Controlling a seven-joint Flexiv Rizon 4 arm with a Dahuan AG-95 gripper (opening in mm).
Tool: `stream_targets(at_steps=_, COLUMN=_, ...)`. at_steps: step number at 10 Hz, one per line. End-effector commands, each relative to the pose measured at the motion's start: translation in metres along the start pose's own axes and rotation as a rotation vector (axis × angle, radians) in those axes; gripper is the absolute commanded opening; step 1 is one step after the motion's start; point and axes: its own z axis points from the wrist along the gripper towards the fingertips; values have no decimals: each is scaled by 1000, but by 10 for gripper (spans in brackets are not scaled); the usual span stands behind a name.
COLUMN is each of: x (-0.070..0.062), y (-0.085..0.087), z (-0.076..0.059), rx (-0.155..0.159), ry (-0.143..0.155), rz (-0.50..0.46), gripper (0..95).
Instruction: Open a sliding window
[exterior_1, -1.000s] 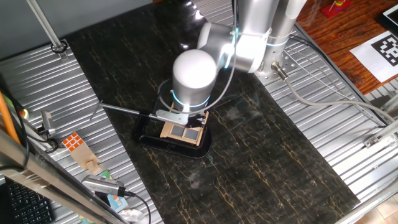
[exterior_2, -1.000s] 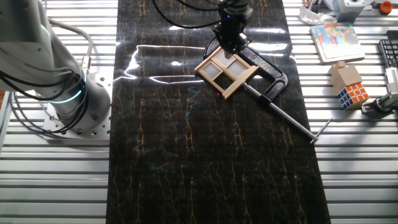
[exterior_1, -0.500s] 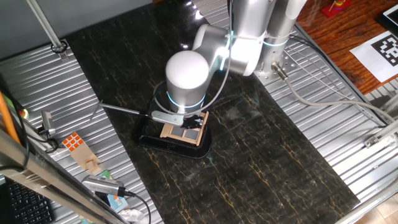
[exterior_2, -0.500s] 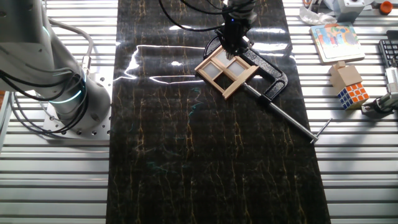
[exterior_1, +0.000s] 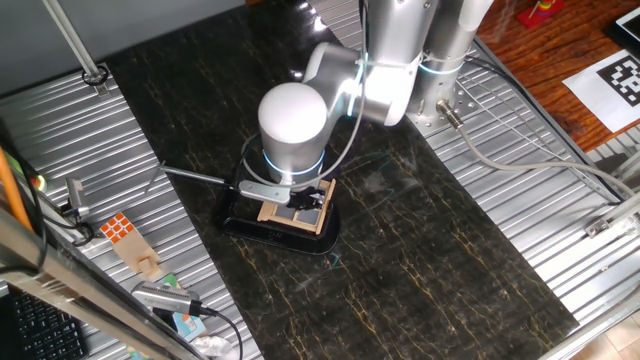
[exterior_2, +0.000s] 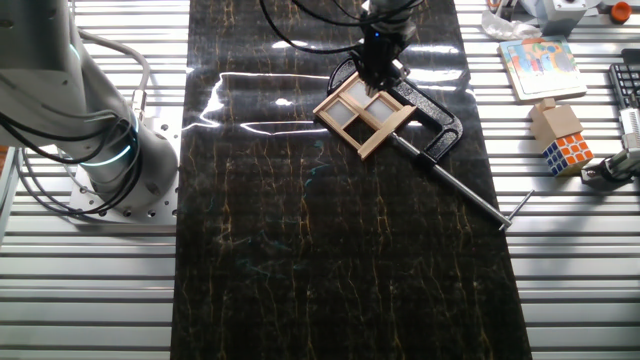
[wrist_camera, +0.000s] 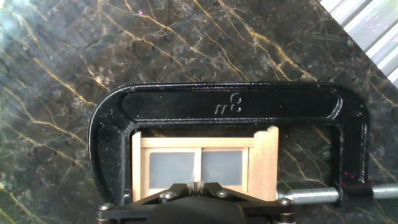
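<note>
The sliding window (wrist_camera: 196, 165) is a small tan wooden frame with grey panes, held in a glossy black C-clamp (wrist_camera: 230, 102) on the dark marble mat. It also shows in one fixed view (exterior_1: 297, 215) and in the other fixed view (exterior_2: 365, 113). My gripper (wrist_camera: 196, 185) is down at the window's near edge, at its middle upright bar, with the fingertips together. In one fixed view my gripper (exterior_1: 306, 200) is mostly hidden under the round wrist. In the other fixed view my gripper (exterior_2: 378, 80) stands at the window's far upper edge.
The clamp's long screw rod (exterior_2: 470, 195) sticks out over the mat toward the right. An orange-and-white tiled cube (exterior_2: 568, 150) beside a wooden block stands on the metal table to the right, with a picture card (exterior_2: 540, 65) behind it. The arm's base (exterior_2: 100, 150) is at the left.
The wrist has shifted a little along the window's edge, leftward in one fixed view. The window frame and clamp look unmoved.
</note>
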Motion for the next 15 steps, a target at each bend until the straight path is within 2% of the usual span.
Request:
stream_targets(at_steps=1, x=-2, y=2, z=6, rx=-9, ry=-9, rz=0, gripper=0)
stream_targets(at_steps=7, x=-2, y=5, z=18, rx=-21, ry=-20, rz=-4, gripper=0)
stream_targets(at_steps=15, x=-2, y=6, z=20, rx=-26, ry=-29, rz=4, gripper=0)
